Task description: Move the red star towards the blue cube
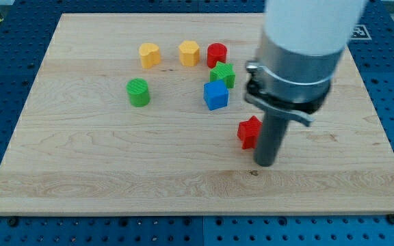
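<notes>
Camera view: red star sitting right of centre on the wooden board, below and a bit right of the blue cube, clearly apart from it. Partly hidden by the rod, so can't tell which way it points or any long axis. My tip right against the star's right side, slightly lower. No jaws, just a rod, holding nothing.

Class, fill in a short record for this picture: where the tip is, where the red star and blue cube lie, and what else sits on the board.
tip: my tip just right of the red star, about touching
red star: below-right of the blue cube, apart
blue cube: near board centre
neighbours: green star, red cylinder
board: wooden board
</notes>
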